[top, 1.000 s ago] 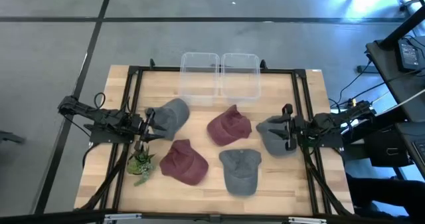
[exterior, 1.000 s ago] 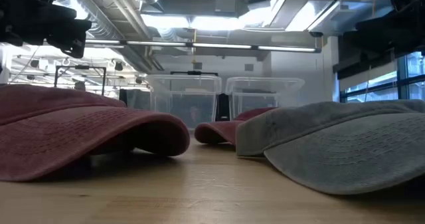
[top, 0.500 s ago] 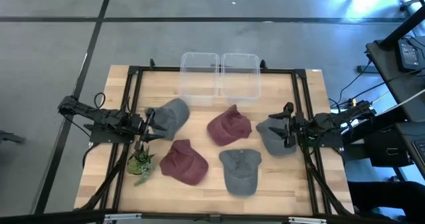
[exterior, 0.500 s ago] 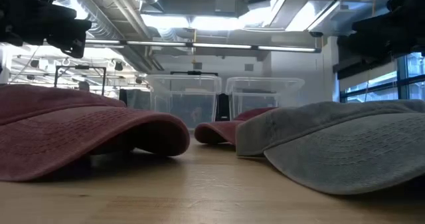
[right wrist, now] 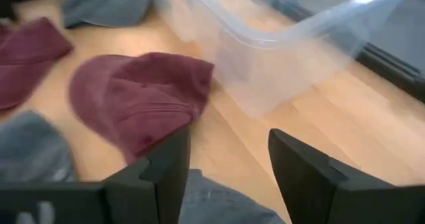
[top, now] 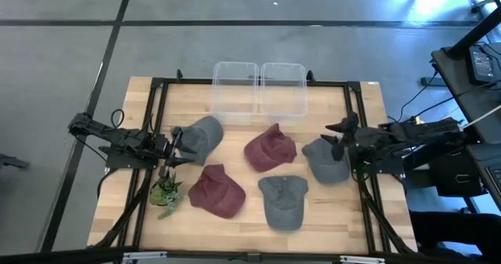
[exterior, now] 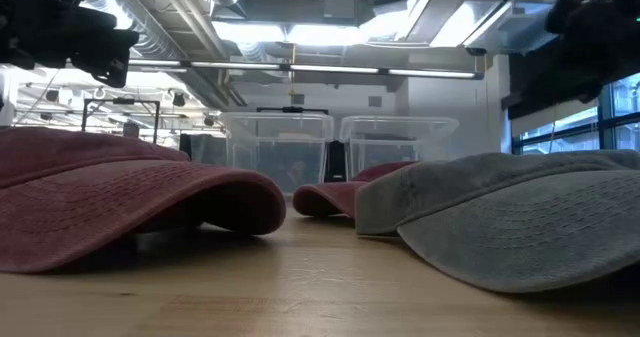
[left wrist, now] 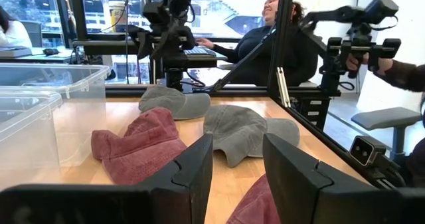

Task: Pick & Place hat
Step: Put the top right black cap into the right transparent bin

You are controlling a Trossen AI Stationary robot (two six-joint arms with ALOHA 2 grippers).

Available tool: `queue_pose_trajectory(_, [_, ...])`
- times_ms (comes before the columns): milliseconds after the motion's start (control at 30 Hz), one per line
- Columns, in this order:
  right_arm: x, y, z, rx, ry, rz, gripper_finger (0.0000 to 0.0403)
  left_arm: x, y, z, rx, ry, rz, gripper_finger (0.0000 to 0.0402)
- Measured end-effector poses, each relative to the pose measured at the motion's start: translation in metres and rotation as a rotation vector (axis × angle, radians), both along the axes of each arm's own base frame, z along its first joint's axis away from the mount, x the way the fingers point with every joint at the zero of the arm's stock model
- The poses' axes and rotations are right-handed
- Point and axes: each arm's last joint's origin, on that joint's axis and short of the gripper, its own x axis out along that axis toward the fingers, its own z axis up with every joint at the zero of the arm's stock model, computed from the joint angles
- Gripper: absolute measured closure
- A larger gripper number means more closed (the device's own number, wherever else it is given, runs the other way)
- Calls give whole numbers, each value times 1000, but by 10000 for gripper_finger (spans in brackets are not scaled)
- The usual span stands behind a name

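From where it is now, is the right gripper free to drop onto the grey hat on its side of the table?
Probably yes. The right gripper is open and sits at the edge of the grey hat, and nothing lies on top of the hat. The maroon hat beside it lies apart from it.

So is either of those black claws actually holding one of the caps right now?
No. The left gripper and the right gripper are both open and empty.

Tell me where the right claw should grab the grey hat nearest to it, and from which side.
Take the grey hat by its domed crown, coming straight down from above. It lies flat on the table, so the soft raised crown is likely easier to pinch than the low brim. The right claw hovers open by its edge.
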Motion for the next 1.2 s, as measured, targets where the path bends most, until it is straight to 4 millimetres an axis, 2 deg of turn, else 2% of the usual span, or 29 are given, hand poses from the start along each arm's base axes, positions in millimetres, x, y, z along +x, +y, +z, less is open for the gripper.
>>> queue_pose_trajectory(100, [16, -2, -1, 49, 86, 20, 201, 0, 0, 0, -1, -3, 17, 274])
queue_pose_trajectory(267, [42, -12, 0, 254, 217, 45, 202, 0, 1, 1, -3, -6, 51, 274])
queue_pose_trajectory(433, [67, -29, 18, 235, 407, 127, 201, 0, 2, 1, 111, -20, 65, 274])
queue_pose_trajectory(533, [76, -38, 26, 187, 600, 206, 201, 0, 2, 1, 207, -31, 69, 274])
queue_pose_trajectory(600, [79, -43, 24, 178, 752, 271, 201, 0, 2, 1, 235, -34, 69, 274])
queue_pose_trajectory(700, [84, -50, 11, 180, 912, 359, 201, 0, 2, 1, 236, -34, 68, 274])
queue_pose_trajectory(933, [93, -60, -42, 260, 1151, 430, 201, 0, 1, 1, 237, -35, 59, 274])
queue_pose_trajectory(1067, [98, -66, -64, 226, 1173, 444, 201, 0, 1, 1, 237, -35, 59, 274])
queue_pose_trajectory(1200, [103, -71, -77, 196, 1143, 468, 201, 0, 1, 1, 237, -35, 58, 274])
